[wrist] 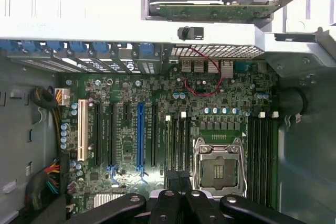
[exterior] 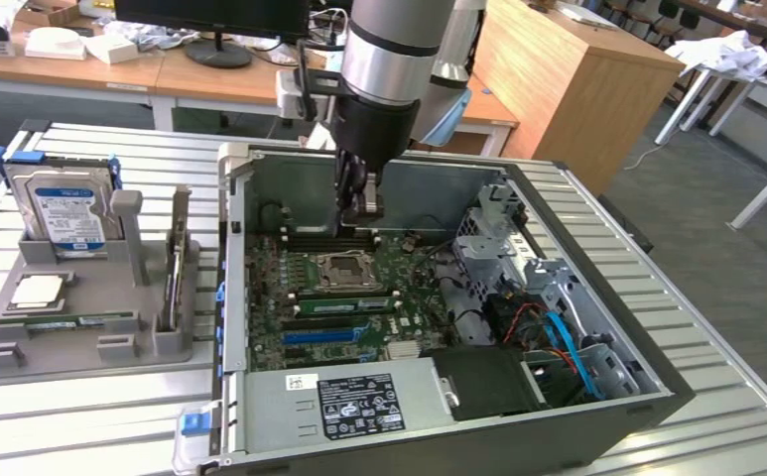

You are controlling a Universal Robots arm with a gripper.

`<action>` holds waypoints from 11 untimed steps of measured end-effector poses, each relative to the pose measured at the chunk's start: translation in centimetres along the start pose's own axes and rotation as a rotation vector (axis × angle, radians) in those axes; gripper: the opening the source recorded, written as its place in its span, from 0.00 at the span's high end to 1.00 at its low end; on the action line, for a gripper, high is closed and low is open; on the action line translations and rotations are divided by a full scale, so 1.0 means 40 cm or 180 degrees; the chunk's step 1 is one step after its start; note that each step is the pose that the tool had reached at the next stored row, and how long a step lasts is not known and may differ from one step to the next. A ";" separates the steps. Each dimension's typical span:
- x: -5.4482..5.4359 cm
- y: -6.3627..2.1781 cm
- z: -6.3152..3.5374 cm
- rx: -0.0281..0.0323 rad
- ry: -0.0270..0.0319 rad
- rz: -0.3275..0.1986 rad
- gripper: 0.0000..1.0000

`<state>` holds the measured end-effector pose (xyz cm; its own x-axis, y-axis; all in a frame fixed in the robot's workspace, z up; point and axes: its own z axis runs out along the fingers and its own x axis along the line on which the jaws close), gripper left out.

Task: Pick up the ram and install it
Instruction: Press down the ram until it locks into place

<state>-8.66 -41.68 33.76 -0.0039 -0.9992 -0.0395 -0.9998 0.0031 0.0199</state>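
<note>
**Ann:** Office desks (exterior: 118,74) and a wooden cabinet (exterior: 569,79) at the back, and up front a slatted metal bench (exterior: 92,416) carrying the open computer case (exterior: 240,327). Start us at the arm, Ben.

**Ben:** The pincer (exterior: 360,210) hangs inside the case, fingertips pressed together. In the wrist view the pincer (wrist: 178,184) sits above the black memory slots (wrist: 178,140) beside the empty processor socket (wrist: 220,169). No stick is nipped between the tips.

**Ann:** So where is the ram?

**Ben:** One ram sits in a slot beside the processor socket; another lies flat in the grey holder (exterior: 85,349) on the exterior view's left, well apart from the pincer (thin, green, narrow).

**Ann:** What could go wrong?

**Ben:** My worry is alignment. Those slots are narrow plastic channels, packed side by side. A tilted board would catch a slot wall, and pressing down then could flex it or slip it out of smooth metal fingers. The socket's bare contacts sit just beside the slots, so drifting sideways risks touching them.

**Ann:** Textures?

**Ben:** Matte green motherboard (exterior: 275,288) studded with little cylinders, one glossy blue slot (wrist: 140,135), a loose red wire (wrist: 202,85). Case walls are dull sheet steel. In the holder, a shiny-labelled hard drive (exterior: 68,213) stands upright and a square silver chip (exterior: 39,290) lies flat.
</note>
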 end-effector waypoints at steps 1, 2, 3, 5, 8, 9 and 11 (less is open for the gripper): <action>0.000 -0.001 0.000 0.0000 0.0000 -0.0001 0.90; 0.000 -0.003 0.000 0.0000 0.0001 0.0000 0.90; 0.000 -0.006 0.000 0.0000 0.0000 0.0000 0.90; 0.000 -0.015 0.000 0.0000 0.0000 0.0000 0.90; 0.000 -0.033 -0.001 -0.0003 0.0000 0.0000 0.90; 0.000 -0.039 -0.001 -0.0005 0.0000 0.0000 0.90; 0.000 -0.051 -0.001 -0.0010 0.0000 0.0001 0.90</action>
<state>-6.61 -41.68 33.76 -0.0042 -0.9992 -0.0395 -0.9997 0.0033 0.0230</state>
